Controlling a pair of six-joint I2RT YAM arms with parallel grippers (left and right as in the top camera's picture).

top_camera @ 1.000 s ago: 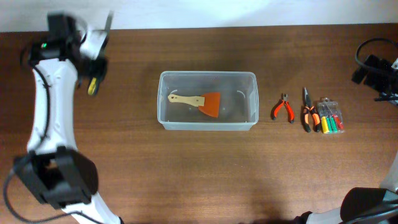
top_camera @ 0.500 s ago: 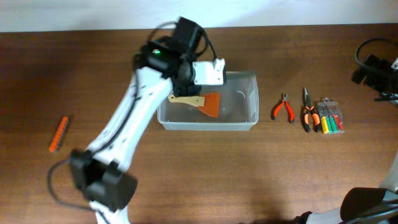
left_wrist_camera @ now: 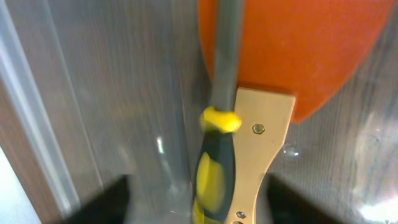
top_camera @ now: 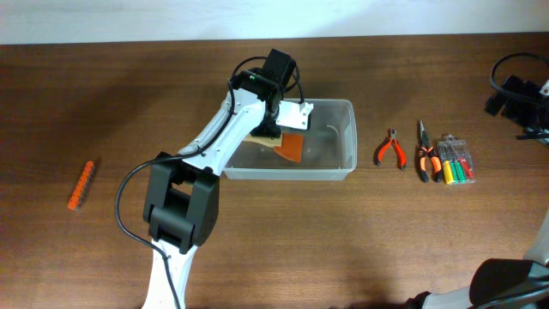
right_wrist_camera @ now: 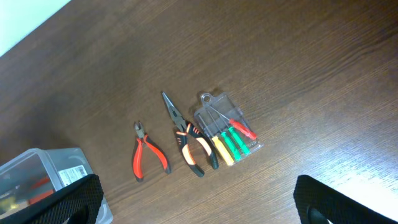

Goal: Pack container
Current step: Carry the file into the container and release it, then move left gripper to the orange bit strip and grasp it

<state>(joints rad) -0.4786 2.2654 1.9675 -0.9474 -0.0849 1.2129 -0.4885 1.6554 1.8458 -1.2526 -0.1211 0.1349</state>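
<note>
The clear plastic container sits near the middle of the wooden tabletop, its long sides running left to right. The left arm reaches over the container's left end, and the left gripper points down inside its left half. In the left wrist view the two dark fingers stand wide apart at the bottom corners, so the gripper is released. A screwdriver with a grey shaft and a yellow and black handle lies between them, touching neither finger. Its shaft crosses the orange blade of a scraper, and its handle runs just beside the scraper's wooden handle on the container floor.

The right gripper hangs over the right end of the tabletop with its fingers spread and nothing between them. Below it, well to the right of the container, three things lie in a row: red-handled cutters, long-nose pliers with orange and black handles, and a clear pack of small screwdrivers. The pliers and the pack are just beside each other. A small orange stick lies alone far to the left.
</note>
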